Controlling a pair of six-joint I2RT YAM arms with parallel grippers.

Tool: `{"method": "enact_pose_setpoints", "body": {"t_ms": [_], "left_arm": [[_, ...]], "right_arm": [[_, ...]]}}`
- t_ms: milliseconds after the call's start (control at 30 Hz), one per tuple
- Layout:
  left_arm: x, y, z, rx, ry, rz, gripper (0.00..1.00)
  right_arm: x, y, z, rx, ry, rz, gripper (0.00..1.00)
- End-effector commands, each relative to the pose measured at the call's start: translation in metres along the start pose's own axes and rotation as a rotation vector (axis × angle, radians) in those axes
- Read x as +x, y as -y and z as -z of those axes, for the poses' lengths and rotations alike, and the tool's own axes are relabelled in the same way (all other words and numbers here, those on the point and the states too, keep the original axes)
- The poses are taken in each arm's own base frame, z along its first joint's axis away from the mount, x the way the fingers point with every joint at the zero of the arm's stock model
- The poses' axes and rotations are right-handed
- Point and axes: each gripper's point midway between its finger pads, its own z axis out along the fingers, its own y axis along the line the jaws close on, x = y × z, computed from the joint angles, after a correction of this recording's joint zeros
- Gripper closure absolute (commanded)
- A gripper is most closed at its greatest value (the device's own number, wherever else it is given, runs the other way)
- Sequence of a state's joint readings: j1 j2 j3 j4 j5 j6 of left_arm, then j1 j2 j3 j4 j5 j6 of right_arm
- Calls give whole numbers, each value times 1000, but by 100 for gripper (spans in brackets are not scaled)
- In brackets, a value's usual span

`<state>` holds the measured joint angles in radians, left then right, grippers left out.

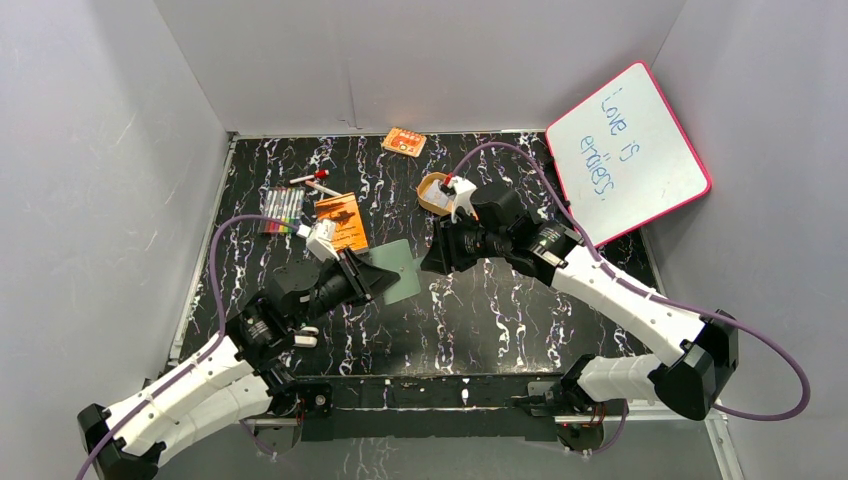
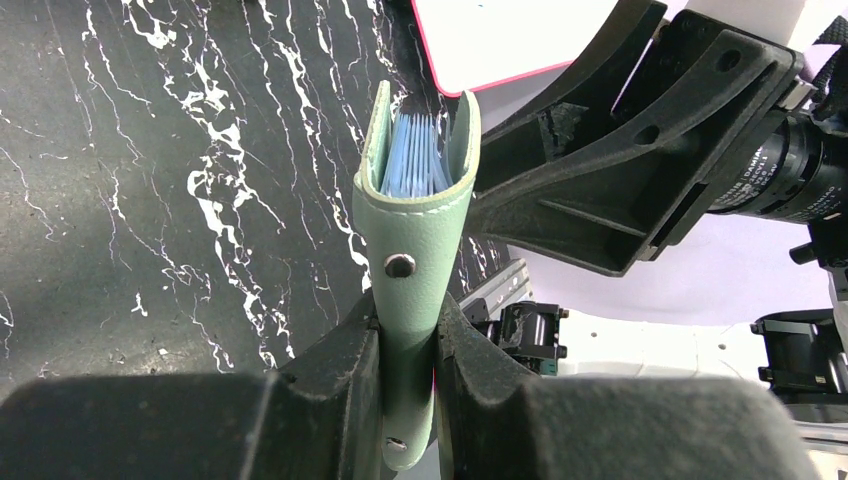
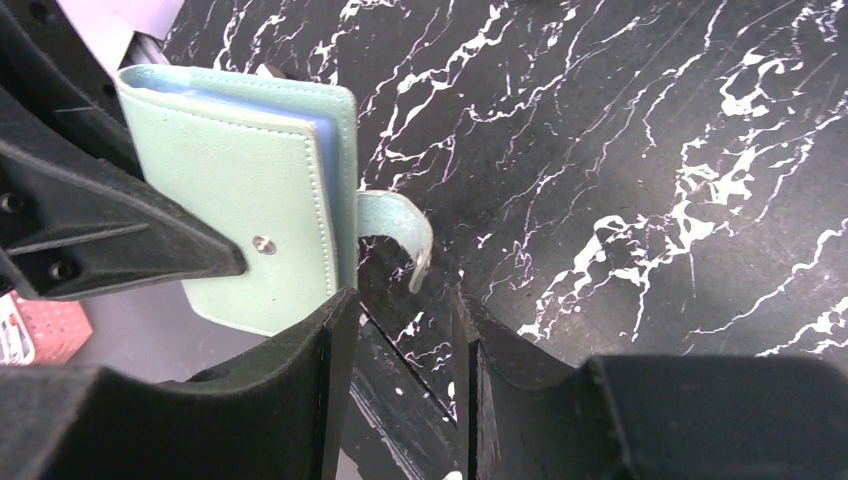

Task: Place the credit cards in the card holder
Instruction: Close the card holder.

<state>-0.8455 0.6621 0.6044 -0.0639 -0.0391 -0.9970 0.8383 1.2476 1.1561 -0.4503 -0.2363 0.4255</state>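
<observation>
The left gripper (image 2: 408, 325) is closed hard on the card holder (image 2: 415, 230), pinching it across one long edge so that the fingertips reach about the middle of its face; it appears to be held clear of the table. In the top view, the card holder sits to the near left of the tan oval tray (image 1: 428, 196). The right gripper (image 3: 405, 310) is on the near side of that tray, with its jaws apart and nothing between them, facing the free end of the card holder. The undone snap tab (image 3: 400, 228) curls loose just ahead of the gap. Treat the current step as opening the holder; no card is loaded yet, and you cannot pick out the credit cards in any view. For the next move, close the right jaws on the tab or the free cover and draw it away while the left grip resists. The card holder is pale sage green with stitched edges. Its covers are only slightly parted, with bluish clear pockets (image 2: 410, 160) packed between them and a metal snap stud (image 2: 400, 265) on the outer face.
</observation>
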Motion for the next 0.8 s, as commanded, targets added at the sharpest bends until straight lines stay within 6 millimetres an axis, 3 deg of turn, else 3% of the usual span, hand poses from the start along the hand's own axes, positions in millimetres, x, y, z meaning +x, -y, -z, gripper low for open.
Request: {"method": "enact_pose_setpoints", "body": {"t_ms": [0,233,500,767], "left_arm": [[-18,22,10,62,58,-14,100],[-18,23,12,69,55,-13,100],[-17,23,12,80,56,-5,100],[-16,23,14,79,56,-4,100]], "right_arm": [[-28,-5,10,25,94,24,52],[-30,-9,6,6,88,12,59],[-37,-16,4,-34,110,1,59],[-33,-16,-1,-39,95,-6,70]]}}
